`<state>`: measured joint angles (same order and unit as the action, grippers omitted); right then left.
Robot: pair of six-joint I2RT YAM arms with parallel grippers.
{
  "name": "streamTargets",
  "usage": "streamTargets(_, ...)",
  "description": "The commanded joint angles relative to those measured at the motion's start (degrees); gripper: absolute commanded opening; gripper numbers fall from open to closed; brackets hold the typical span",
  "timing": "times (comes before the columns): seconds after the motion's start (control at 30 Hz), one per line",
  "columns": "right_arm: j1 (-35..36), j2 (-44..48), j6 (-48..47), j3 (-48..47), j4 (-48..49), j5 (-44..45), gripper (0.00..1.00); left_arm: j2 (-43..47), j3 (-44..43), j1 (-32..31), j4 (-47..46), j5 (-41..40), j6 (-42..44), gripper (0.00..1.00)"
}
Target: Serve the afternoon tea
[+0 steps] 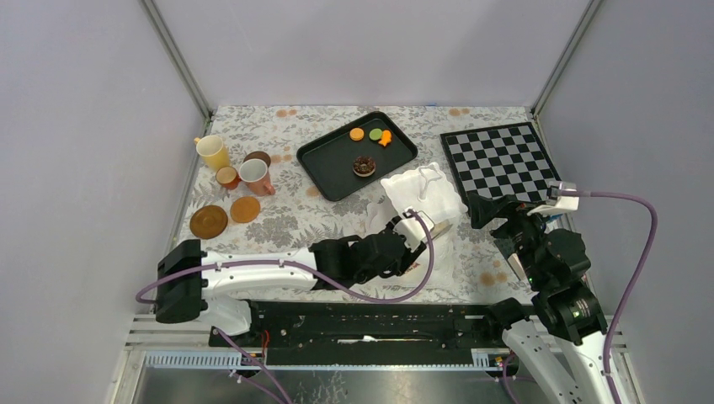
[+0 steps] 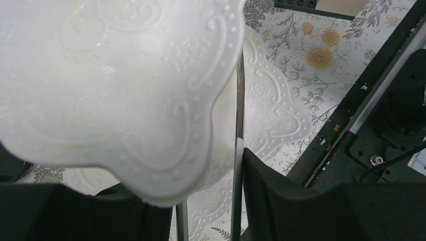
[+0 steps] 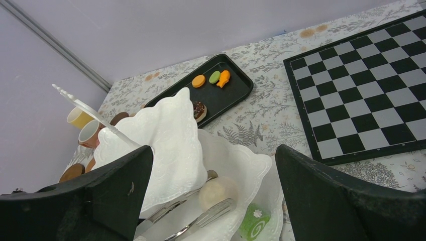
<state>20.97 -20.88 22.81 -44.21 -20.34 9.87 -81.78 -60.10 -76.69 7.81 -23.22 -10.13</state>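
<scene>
White embossed wavy-edged three-tier stand (image 1: 421, 198) mid-table on floral cloth (image 1: 278, 210), left gripper (image 1: 410, 231) half-spread holding silver tongs at the stand, right gripper (image 3: 213, 155) spread wide beside stand, round macarons (image 1: 357, 134) on flat black tray (image 1: 324, 168), brown saucers (image 1: 209, 221) far left

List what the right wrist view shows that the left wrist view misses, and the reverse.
Only the right wrist view: black tray, chessboard, yellow cup, green roll cake. Only the left wrist view: the black mounting rail at the table's edge. Both: the white stand, the silver tongs and the floral tablecloth.
</scene>
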Motion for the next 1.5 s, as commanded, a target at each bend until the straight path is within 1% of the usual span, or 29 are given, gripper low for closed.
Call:
streamTargets(0.0,0.3,0.5,-0.9,-0.8,1.1,1.3,0.98,-0.8,-3.0,-0.1,-5.3,-2.1,-0.5,0.35)
streamTargets(0.2,0.3,0.3,-0.9,-0.8,1.0,1.1,0.98,-3.7,-5.3,-0.1,-3.8,-3.5,-0.6,0.37)
streamTargets(0.3,0.3,0.4,-0.9,-0.7,1.1,1.1,0.98,-3.8,-5.7,-0.1,-3.8,-3.3,-0.4,0.42)
streamTargets(0.4,0.3,0.4,-0.9,-0.6,1.1,1.1,0.98,-3.9,-6.0,-0.1,-3.2,-2.6,-0.5,0.51)
streamTargets(0.57,0.3,0.2,-0.7,-0.3,1.1,1.0,0.98,-3.3,-5.9,-0.1,-2.6,-1.5,-0.8,0.54)
streamTargets(0.83,0.3,-0.1,-0.8,-0.5,1.1,0.9,0.98,0.9,-4.2,-0.1,-1.1,1.1,-1.2,0.53)
streamTargets(0.97,0.3,-0.2,-0.6,-0.3,1.1,0.9,0.98,3.9,-3.5,-0.1,1.4,2.5,-1.2,0.52)
streamTargets(1.1,0.3,-0.2,-0.3,0.0,1.2,0.6,0.98,5.9,-2.6,-0.2,4.5,0.6,-2.3,0.52)
streamTargets(1.23,0.3,-0.2,-0.1,0.0,1.2,0.4,0.98,8.6,0.0,-0.1,6.5,0.9,-3.6,0.52)
streamTargets(1.3,0.3,0.0,0.0,0.0,1.3,0.4,0.98,10.4,1.6,-0.1,7.2,2.6,-4.1,0.52)
streamTargets(1.47,0.3,0.0,0.1,0.0,1.2,0.3,0.98,17.0,6.1,-0.1,13.6,7.3,-3.8,0.50)
